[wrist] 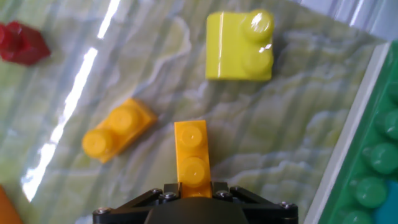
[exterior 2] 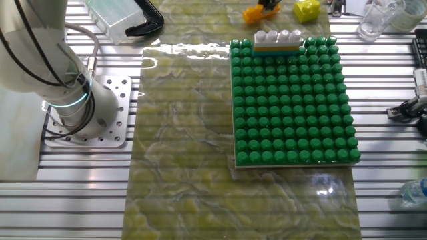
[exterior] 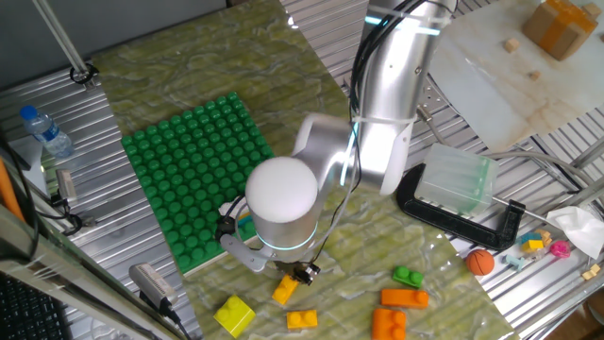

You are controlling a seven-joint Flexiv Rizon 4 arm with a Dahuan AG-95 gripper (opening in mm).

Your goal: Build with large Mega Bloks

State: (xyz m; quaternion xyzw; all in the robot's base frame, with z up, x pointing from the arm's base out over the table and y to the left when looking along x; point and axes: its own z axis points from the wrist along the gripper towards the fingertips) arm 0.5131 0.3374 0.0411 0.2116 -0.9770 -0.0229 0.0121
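In one fixed view, the clear plastic box [exterior: 457,180] sits on the metal bench [exterior: 528,283] beside the marbled green mat [exterior: 377,246], resting on a black clamp [exterior: 472,227]; what it holds cannot be made out. The arm [exterior: 387,104] bends down over the mat's near edge, its rounded white joint hiding most of the gripper [exterior: 300,274]. A yellow-orange brick [exterior: 285,289] lies tilted right at the gripper's tip. Around it on the mat lie a yellow brick [exterior: 234,314], a small orange brick [exterior: 302,320], a green brick [exterior: 409,278] and two more orange bricks [exterior: 404,298] [exterior: 389,324]. A small orange ball [exterior: 480,262] rests on the bench near the clamp. The green studded baseplate [exterior: 193,170] lies on the mat to the left, and a water bottle [exterior: 45,130] lies on the bench beyond it.

In the other fixed view, the baseplate fills the mat's right part. On its far edge stands a stack: a white four-stud brick [exterior 2: 278,37] on top of an orange layer [exterior 2: 277,48], with a teal strip showing beneath.

In the hand view, the fingers [wrist: 214,188] are nearly closed above the near end of the yellow-orange brick, which has two studs and points away from the camera. A second orange two-stud brick [wrist: 117,130] lies to its left, apart from it. The yellow brick lies further off, studs up. A red piece [wrist: 22,43] sits at the upper left corner.
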